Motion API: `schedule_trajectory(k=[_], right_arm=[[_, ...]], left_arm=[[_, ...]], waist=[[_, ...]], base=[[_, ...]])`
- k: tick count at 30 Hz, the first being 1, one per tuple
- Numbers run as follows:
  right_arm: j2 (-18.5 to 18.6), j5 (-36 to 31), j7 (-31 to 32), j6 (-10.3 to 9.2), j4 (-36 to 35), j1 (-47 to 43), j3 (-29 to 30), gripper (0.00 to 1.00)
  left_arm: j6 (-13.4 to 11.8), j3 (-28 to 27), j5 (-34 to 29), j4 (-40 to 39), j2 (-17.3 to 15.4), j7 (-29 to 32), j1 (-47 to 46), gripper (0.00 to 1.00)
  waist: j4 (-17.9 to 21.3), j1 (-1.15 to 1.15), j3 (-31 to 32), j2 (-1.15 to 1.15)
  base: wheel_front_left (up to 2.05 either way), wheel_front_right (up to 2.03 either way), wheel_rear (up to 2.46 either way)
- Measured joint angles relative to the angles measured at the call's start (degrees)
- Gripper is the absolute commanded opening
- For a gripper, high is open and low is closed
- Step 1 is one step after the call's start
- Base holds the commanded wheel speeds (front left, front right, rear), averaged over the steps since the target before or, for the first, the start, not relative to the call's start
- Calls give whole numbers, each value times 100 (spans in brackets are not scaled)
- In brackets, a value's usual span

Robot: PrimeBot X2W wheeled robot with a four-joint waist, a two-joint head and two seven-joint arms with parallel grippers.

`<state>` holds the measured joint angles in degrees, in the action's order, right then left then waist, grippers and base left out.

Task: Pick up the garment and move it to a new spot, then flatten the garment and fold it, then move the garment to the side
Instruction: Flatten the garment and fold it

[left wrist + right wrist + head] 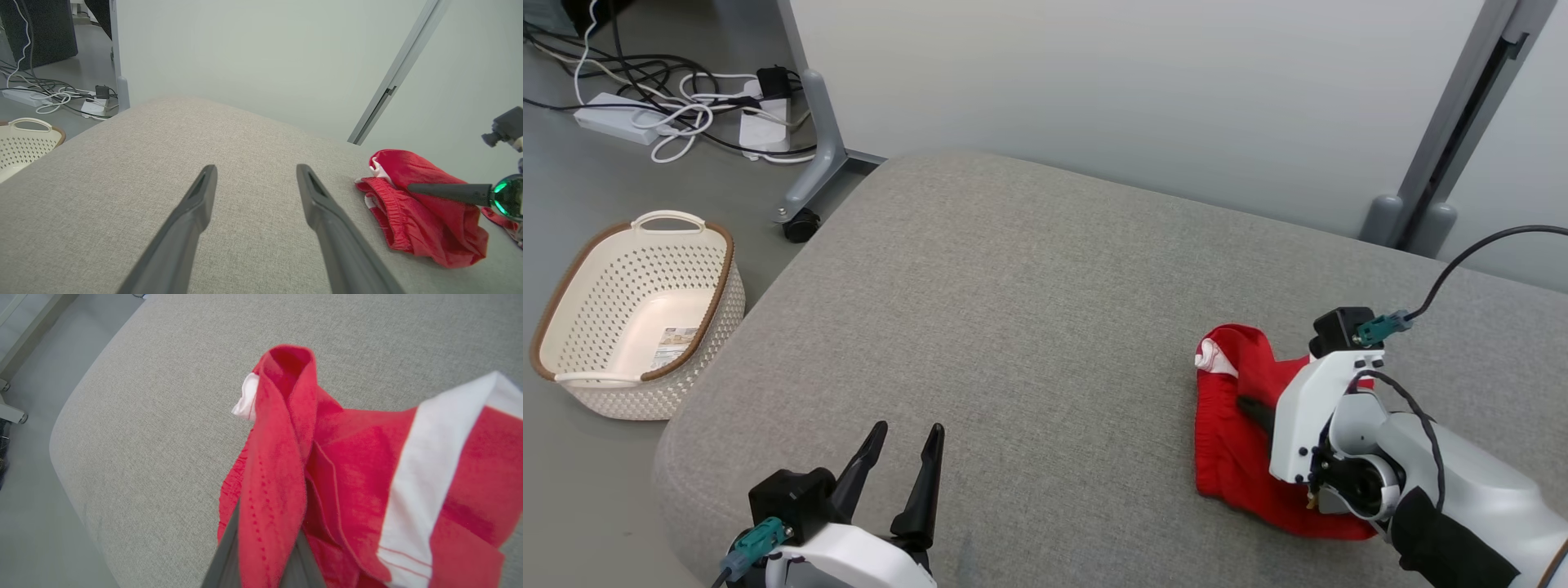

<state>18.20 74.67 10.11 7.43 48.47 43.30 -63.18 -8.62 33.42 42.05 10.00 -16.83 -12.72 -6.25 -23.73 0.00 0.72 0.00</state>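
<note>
The garment (1237, 445) is a crumpled red piece with white trim, lying at the right side of the grey cushioned surface (1013, 327). My right gripper (1254, 408) is shut on a fold of the garment (278, 486), and red cloth drapes over and hides its fingertips in the right wrist view. From the left wrist view the garment (425, 208) lies to the right with the right gripper's dark finger (445, 192) across it. My left gripper (907, 445) stands open near the front edge, well left of the garment, with nothing between its fingers (192, 212).
A white perforated basket (637, 314) with a brown rim sits on the floor to the left. Power strips and tangled cables (678, 106) lie on the floor at the back left beside a wheeled grey frame leg (809, 180). A pale wall panel stands behind.
</note>
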Motion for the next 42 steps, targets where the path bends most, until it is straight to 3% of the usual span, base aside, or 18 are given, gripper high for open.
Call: schedule_trajectory(k=[1, 10, 19, 25, 33, 34, 35, 36, 37, 42], right_arm=[[-23, 0, 10, 0, 26, 4, -15, 100], [-59, -2, -179, 0, -202, 81, -123, 100], [628, -18, -766, 1, -1199, 30, 31, 100], [1328, -160, -1800, 0, -1290, -357, 593, 100], [1379, -369, -2327, 0, -1117, -1082, 1068, 100], [1333, -381, -2324, 0, -1098, -1106, 1081, 91], [1293, -446, -2297, 0, -1063, -1107, 1070, 45], [1260, -504, -2234, 0, -1038, -1107, 1060, 9], [1222, -511, -2167, 0, -1032, -1099, 1066, 0], [1034, -681, -1729, 1, -936, -954, 898, 0]], left_arm=[[0, -8, 9, 7, 7, -8, 0, 100], [-2, -62, 41, 64, 21, -67, 6, 100], [-81, -138, 47, -75, -26, -119, 152, 100], [-100, -221, -23, -249, -23, -176, 203, 100], [-104, -411, -158, -423, -20, -211, 278, 100], [-103, -420, -180, -432, -15, -212, 289, 100], [-102, -425, -193, -435, -8, -213, 291, 100], [-97, -425, -220, -437, 1, -218, 291, 100], [-88, -424, -238, -441, 9, -218, 291, 100], [-1, -385, -319, -414, 92, -219, 218, 100]], waist=[[13, 0, -8, 0], [345, 0, 55, 0], [860, 0, 206, 0], [1105, 0, 228, 0], [1175, 0, 157, 0], [1174, 0, 145, 0], [1166, 0, 135, 0], [1152, 0, 124, 0], [1134, 0, 107, 0], [956, 0, -30, 0]], base=[[0, 0, 0], [0, 0, 0], [0, 0, 0], [0, 0, 0], [0, 0, 0], [0, 0, 0], [0, 0, 0], [0, 0, 0], [0, 0, 0], [0, 0, 0]])
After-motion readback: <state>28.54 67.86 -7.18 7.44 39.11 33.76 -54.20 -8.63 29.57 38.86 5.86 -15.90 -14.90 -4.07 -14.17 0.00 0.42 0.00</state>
